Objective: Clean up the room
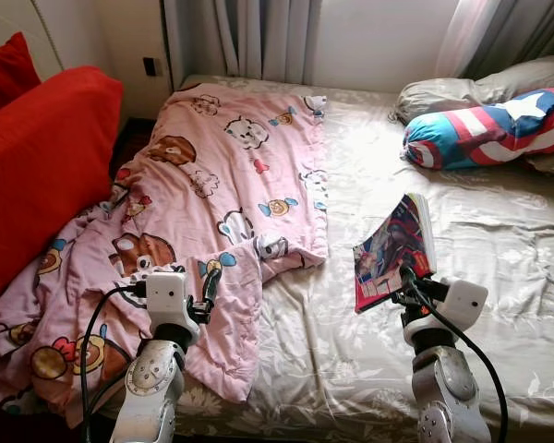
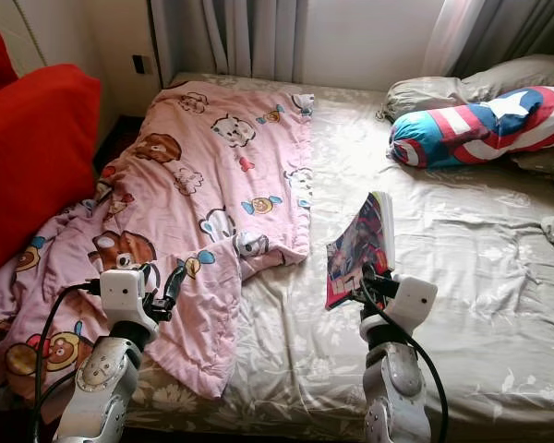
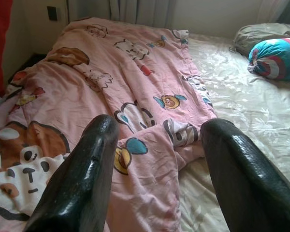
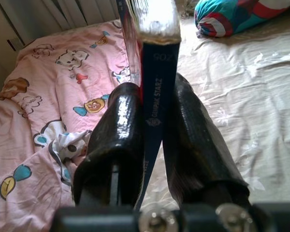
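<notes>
A colourful book [image 1: 392, 249] stands tilted above the bed sheet [image 1: 499, 249], held by its lower edge. My right gripper [image 1: 408, 274] is shut on it; the right wrist view has the book's dark spine [image 4: 157, 106] pinched between both black fingers [image 4: 118, 140]. A crumpled pink cartoon blanket [image 1: 212, 194] covers the bed's left half and hangs over its near edge. Above the blanket's near part, my left gripper [image 1: 210, 286] is open, its fingers [image 3: 82, 183] spread wide with nothing between them.
A rolled star-and-stripes blanket [image 1: 494, 129] and grey pillows [image 1: 452, 92] lie at the bed's far right. Red cushions [image 1: 37, 157] stand on the left beside the bed. Curtains [image 1: 258, 37] and a wall close off the far side.
</notes>
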`<state>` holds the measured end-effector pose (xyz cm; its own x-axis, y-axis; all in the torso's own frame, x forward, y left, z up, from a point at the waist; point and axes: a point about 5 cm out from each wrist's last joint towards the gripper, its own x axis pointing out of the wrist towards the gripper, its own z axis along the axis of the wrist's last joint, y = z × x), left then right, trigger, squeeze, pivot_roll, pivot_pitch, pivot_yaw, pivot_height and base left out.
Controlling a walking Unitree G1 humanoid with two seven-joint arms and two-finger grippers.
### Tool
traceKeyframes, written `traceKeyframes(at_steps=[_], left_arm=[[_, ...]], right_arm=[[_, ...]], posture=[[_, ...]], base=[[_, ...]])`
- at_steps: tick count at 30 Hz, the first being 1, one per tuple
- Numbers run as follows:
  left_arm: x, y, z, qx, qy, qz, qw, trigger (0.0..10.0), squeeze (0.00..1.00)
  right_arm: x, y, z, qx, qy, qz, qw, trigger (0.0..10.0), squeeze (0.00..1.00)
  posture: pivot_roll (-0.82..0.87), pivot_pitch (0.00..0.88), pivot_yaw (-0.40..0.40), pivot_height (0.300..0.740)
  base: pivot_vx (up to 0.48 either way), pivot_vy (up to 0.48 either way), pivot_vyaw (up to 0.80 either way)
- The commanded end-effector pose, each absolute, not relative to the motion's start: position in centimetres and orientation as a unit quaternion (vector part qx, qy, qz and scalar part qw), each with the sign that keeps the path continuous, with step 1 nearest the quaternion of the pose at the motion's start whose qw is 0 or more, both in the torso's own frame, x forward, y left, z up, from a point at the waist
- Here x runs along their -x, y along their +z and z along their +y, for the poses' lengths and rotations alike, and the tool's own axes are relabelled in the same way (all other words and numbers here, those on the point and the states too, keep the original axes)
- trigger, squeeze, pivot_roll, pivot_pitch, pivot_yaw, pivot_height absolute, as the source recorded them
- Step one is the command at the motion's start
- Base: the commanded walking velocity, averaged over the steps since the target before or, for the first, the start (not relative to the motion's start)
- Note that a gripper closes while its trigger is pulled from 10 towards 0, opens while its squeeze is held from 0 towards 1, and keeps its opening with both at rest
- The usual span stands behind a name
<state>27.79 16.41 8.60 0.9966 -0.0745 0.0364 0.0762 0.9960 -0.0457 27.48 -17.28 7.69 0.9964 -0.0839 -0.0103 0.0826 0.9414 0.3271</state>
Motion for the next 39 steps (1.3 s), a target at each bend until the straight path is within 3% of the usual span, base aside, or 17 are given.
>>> traceKeyframes(at_steps=[1, 9, 39], left_arm=[[-27.62, 8.19, 16.16, 0.022, -0.04, -0.009, 0.999, 10.0, 0.0], [-27.57, 8.13, 16.2, 0.022, -0.039, -0.009, 0.999, 10.0, 0.0], [-27.6, 8.16, 16.2, 0.021, -0.04, -0.009, 0.999, 10.0, 0.0]], right_arm=[[-27.52, 8.04, -17.83, -0.162, -0.052, -0.017, 0.985, 10.0, 0.0], [-27.6, 7.84, -17.82, -0.166, -0.054, -0.01, 0.985, 10.0, 0.0], [-27.6, 7.78, -17.83, -0.16, -0.056, -0.01, 0.986, 10.0, 0.0]], posture=[[0.06, 0.129, -0.095, 0.74], [0.06, 0.131, -0.095, 0.74], [0.05, 0.138, -0.092, 0.74]], base=[[0.0, -0.33, 0.0], [0.0, -0.33, -0.34], [0.0, -0.328, 0.0]])
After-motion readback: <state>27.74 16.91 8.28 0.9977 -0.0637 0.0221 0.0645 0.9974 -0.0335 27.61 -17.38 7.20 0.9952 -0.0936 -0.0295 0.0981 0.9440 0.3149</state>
